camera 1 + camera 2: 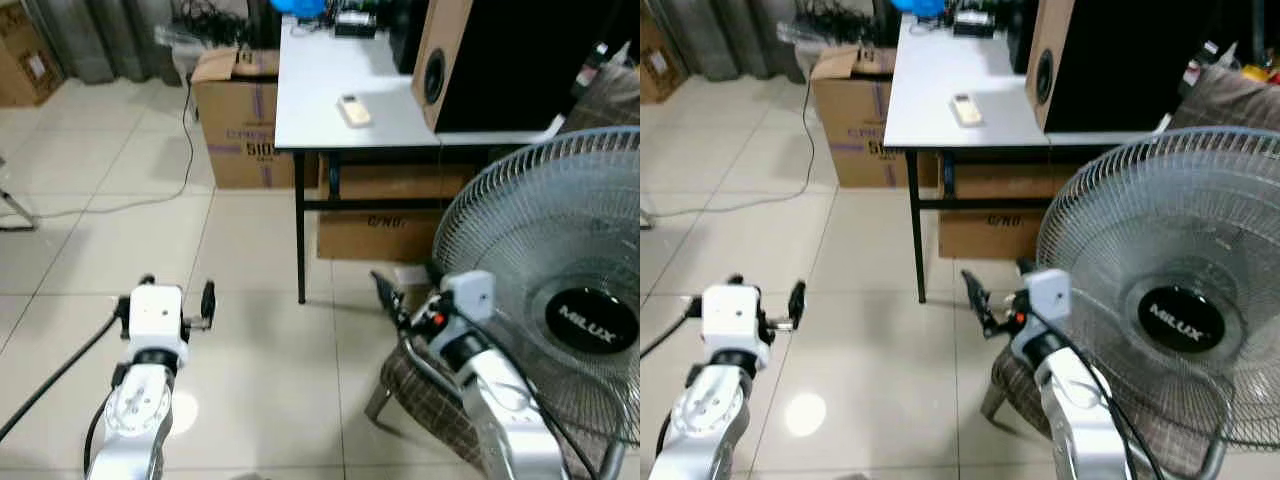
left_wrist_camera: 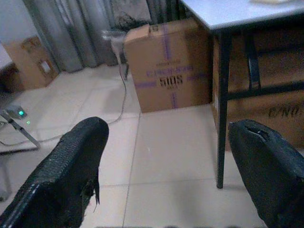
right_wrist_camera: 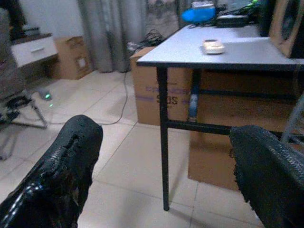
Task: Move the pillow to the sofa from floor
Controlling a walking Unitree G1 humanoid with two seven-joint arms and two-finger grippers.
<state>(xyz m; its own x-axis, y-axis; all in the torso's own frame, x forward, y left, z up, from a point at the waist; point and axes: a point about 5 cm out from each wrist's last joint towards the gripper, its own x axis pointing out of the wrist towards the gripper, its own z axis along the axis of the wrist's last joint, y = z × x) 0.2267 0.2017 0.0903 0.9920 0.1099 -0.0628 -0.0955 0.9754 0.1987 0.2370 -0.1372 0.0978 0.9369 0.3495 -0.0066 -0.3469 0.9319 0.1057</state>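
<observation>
A brown plaid seat stands low at the right, on a metal leg (image 1: 379, 400) and partly hidden under my right arm and the fan. A brown cushion (image 1: 1225, 95) shows at the far right behind the fan. My right gripper (image 1: 405, 280) is held open by the plaid seat's far edge, with nothing between its fingers (image 3: 71, 161). Over bare tiles to the left, my left gripper (image 1: 178, 288) is also open and holds nothing, its fingers (image 2: 76, 161) wide apart.
A large standing fan (image 1: 560, 290) crowds the right side. Ahead stands a white table (image 1: 320, 90) on black legs, with a remote (image 1: 354, 110) and a wooden speaker (image 1: 440, 60) on it. Cardboard boxes (image 1: 240, 120) sit beside and under it. A cable (image 1: 150, 195) trails over the tiled floor.
</observation>
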